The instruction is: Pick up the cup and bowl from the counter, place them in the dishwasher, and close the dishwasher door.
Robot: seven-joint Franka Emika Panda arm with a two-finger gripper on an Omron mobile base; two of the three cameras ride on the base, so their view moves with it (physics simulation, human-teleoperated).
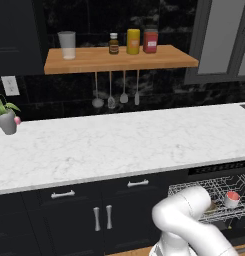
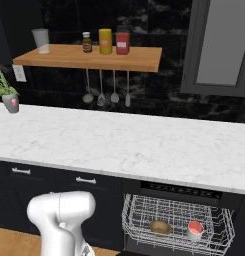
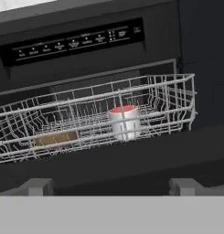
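nearest my hand camera are the two grey fingertips [image 3: 38, 186] of the gripper [image 3: 112, 187], standing wide apart with nothing between them, so i read the claw as open and empty. just past them runs a dark edge that i take for the dishwasher door [image 3: 109, 160], lowered and still to be shut. beyond it the wire rack [image 3: 184, 98] of the dishwasher [image 3: 77, 41] is pulled out, and the cup [image 3: 125, 122] stands upright in it, red inside showing, to the right of the bowl [image 3: 56, 138], a low brownish shape lying near the rack floor. from the right base view both sit apart in the rack, below the counter [image 2: 119, 145]. i judge both dishes are loaded where the door can clear them; what remains is pushing the door closed.
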